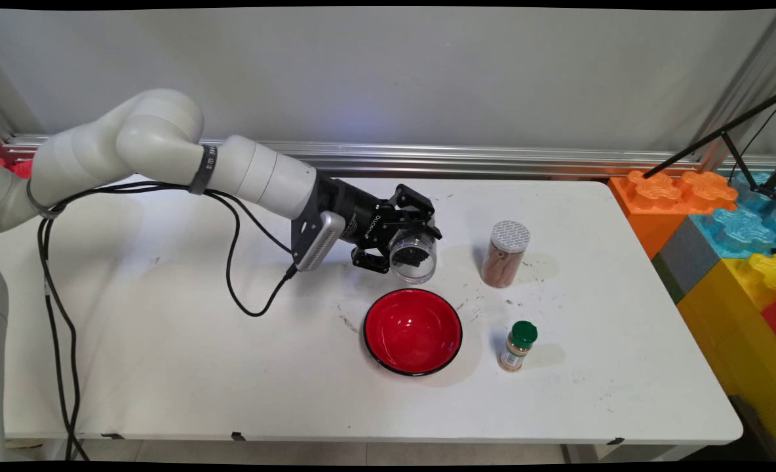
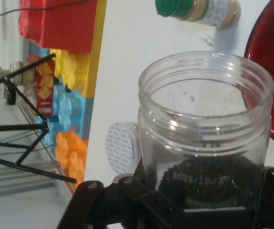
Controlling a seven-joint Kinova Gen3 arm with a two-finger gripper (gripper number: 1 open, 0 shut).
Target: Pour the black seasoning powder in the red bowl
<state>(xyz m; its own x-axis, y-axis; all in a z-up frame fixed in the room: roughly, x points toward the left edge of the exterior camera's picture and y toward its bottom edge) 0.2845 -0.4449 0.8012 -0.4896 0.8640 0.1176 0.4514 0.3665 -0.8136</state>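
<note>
The end effector (image 1: 406, 241) is clamped on a clear open-mouthed jar (image 1: 414, 257) with dark contents at its base, tipped sideways above the white bench (image 1: 165, 341). A red bowl (image 1: 413, 331) sits just below, at the jar's 6 o'clock. A lidded jar (image 1: 504, 254) stands at 3 o'clock, a green-capped spice bottle (image 1: 518, 345) at 4 o'clock.
</note>
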